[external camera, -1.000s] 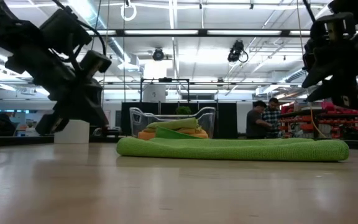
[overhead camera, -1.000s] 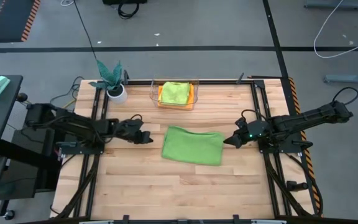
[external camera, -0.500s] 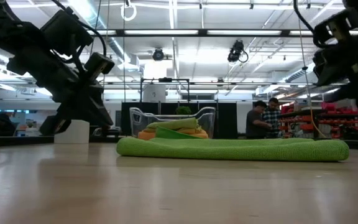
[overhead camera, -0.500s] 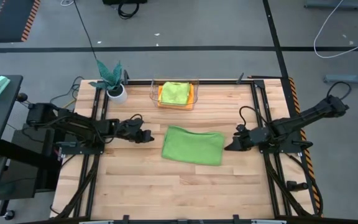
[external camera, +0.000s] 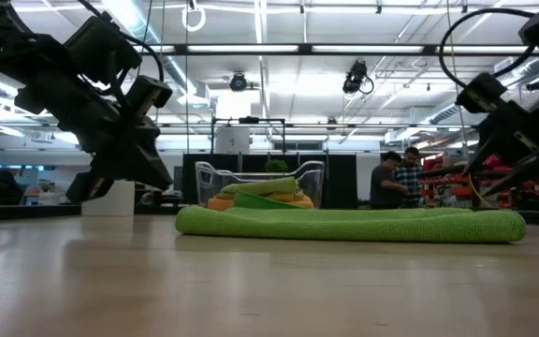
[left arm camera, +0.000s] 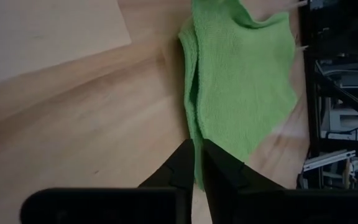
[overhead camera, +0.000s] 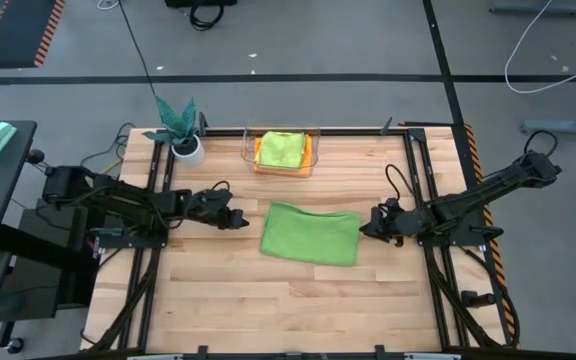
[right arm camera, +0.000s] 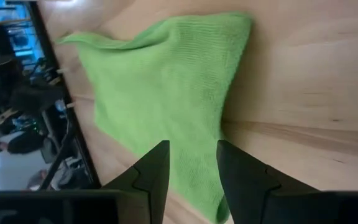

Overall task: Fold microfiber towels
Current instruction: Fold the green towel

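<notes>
Over on the left, the left gripper hovers low over the table, its fingers pinched nearly together with only a sliver of gap and nothing between them; the mid-green towel lies just ahead of its tips, apart from them, with the near edge showing as a doubled layer in the left wrist view. Beyond that gripper and off to its side, toward the table's far edge, sits the clear bin holding a lime green towel on top of an orange one, and the plant in its white pot stands behind the left arm's elbow side. Moving across, the green towel lies flat between the two grippers, already looking like a folded rectangle. On the right, the right gripper is down near the table with its fingers parted partway and empty, the towel's edge directly ahead of them and close. To do the next fold well, I'd judge each gripper should catch a corner through both layers, pinch at table level without scraping the wood, and lift evenly so the plush cloth does not slump or skew.
</notes>
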{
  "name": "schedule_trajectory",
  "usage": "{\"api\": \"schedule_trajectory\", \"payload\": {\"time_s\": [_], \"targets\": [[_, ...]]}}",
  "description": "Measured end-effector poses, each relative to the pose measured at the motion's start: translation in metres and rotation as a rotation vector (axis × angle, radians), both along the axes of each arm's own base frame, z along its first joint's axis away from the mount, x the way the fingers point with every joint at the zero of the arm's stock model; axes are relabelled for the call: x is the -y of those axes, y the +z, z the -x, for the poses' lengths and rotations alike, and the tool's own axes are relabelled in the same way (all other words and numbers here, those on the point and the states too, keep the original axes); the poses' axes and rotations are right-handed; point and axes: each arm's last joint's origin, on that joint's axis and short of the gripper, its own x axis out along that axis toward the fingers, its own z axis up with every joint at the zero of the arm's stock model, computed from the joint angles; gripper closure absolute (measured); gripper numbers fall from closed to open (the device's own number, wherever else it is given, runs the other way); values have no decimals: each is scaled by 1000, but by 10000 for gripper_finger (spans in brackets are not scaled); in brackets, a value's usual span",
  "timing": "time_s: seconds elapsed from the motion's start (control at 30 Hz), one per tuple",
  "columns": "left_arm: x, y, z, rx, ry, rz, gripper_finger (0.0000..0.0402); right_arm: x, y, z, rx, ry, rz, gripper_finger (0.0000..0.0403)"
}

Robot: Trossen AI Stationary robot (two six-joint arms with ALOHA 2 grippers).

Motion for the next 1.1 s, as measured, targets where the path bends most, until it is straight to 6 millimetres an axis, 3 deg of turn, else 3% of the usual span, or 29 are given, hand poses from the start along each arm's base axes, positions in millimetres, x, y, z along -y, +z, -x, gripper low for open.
{"api": "schedule_trajectory", "payload": {"time_s": [0.27, 0.67, 1.1], "targets": [[-2, 0, 0, 3, -1, -24, 376, -7, -11, -5, -97, -32, -40, 263], [-2, 1, -1, 13, -1, -25, 372, -20, -14, -32, -239, -4, 4, 263], [-3, 2, -1, 24, -4, -36, 377, -24, -24, -46, -205, -1, -10, 263]]}}
